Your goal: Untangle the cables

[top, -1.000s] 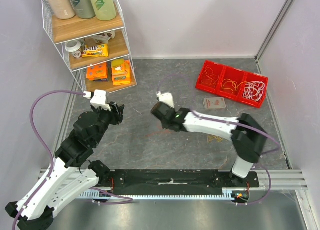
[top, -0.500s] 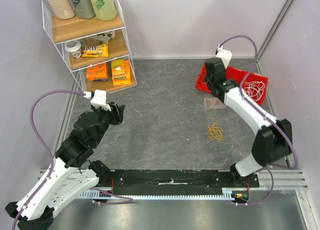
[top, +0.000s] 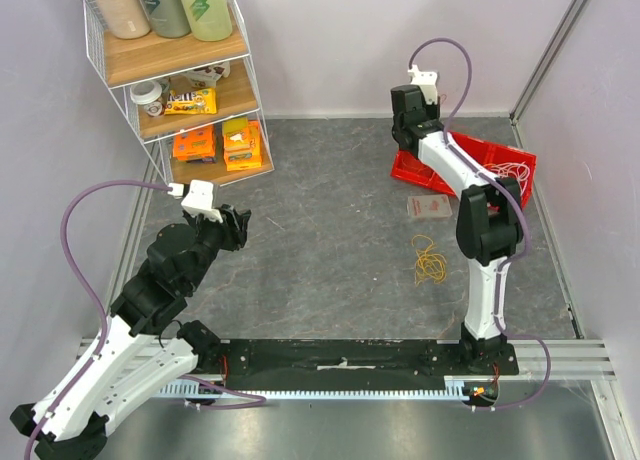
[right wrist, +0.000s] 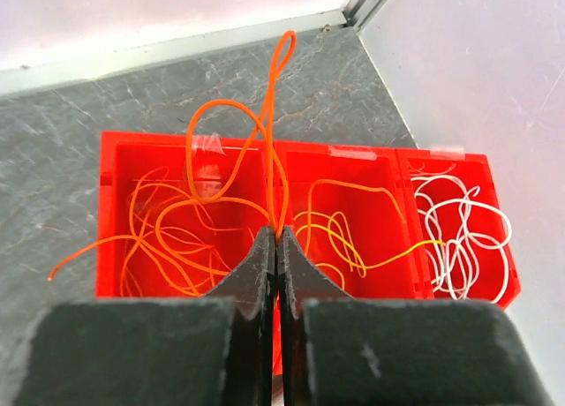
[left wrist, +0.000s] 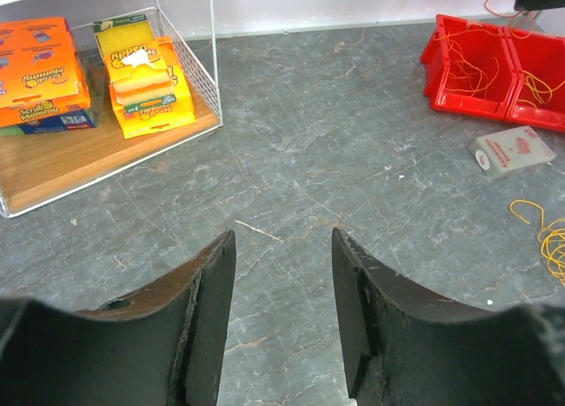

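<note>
While an orange cable is pinched between its clenched fingertips, the right gripper is held above the red bin at the far right of the table. The pinched cable is seen looping upward from the fingertips. More orange cables are seen in the bin's left compartment, yellow cables in the middle one, white cables in the right one. A loose yellow cable is seen on the table near a small box. The left gripper is held spread, nothing gripped, well apart from the bin.
</note>
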Controlling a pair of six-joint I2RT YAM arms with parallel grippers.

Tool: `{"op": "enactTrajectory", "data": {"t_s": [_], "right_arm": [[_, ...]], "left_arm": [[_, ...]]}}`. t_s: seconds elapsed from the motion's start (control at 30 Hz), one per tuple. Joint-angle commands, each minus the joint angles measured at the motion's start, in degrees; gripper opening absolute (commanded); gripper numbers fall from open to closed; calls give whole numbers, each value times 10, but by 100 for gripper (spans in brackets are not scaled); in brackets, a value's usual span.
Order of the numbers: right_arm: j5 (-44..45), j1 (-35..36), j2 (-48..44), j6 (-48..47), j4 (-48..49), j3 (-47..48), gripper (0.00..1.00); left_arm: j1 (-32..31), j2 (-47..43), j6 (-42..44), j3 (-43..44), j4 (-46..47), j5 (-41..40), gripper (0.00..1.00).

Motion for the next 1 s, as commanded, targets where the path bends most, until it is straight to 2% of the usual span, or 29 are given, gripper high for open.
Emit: {"op": "enactTrajectory", "data": {"t_s": [0.0,0.07,0.23,0.4,0.57,0.73,0.83,0.97], "right_arm": [[26,3,44,-71,4,36,0],[8,1,62,-74,4,36,0],[-153,0,94,-56,-2,38,0],[-242,-25,105,30,-22,24,0],[-285,-75,108,79,-32,11,0],[-325,-86,117,50,-55,45,0],[-348,-87,114,52,-80,67,7],[-358,-80,73,64,-104,65,25]], "left_arm": [[2,-3,2,0,25,6,54],[1,-3,2,-1,26,8,54],[1,4,2,0,26,10,54],[2,8,3,-2,25,4,54],[2,14,3,-1,26,10,54],[2,17,3,0,26,13,54],[2,17,4,-1,26,9,53],[2,23,4,-1,26,10,53]]}}
